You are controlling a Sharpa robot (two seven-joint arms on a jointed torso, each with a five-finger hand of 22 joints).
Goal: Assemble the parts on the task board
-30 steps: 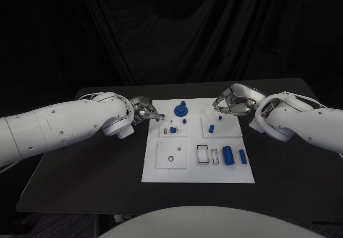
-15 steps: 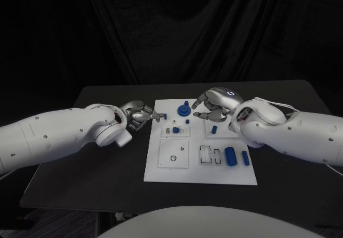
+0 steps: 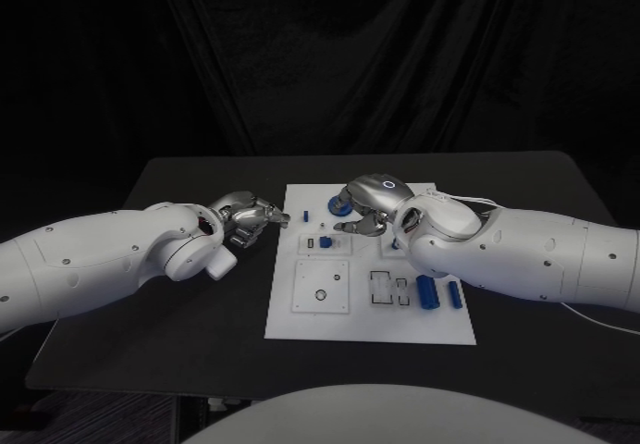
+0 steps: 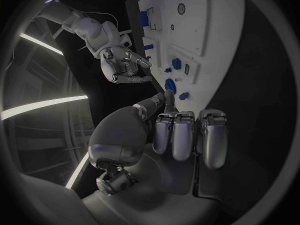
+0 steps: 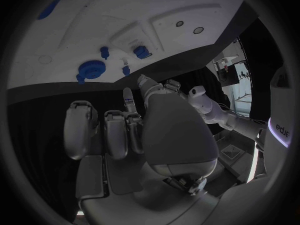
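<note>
Your right hand (image 3: 370, 205) hovers clenched, holding nothing, over the blue knob (image 3: 343, 209) at the board's (image 3: 368, 326) 12 o'clock edge; left hand (image 3: 248, 218) also clenched, holding nothing. Descending blind could knock the knob loose.

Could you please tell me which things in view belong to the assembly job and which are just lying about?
Belonging to the job:
- task board
- blue gear-like part at the board's far end
- blue cylinders at its right side
- small blue peg near the left hand
- right hand, over the gear-like part

Just lying about:
- nothing loose that I can see; the black table carries the board.
</note>
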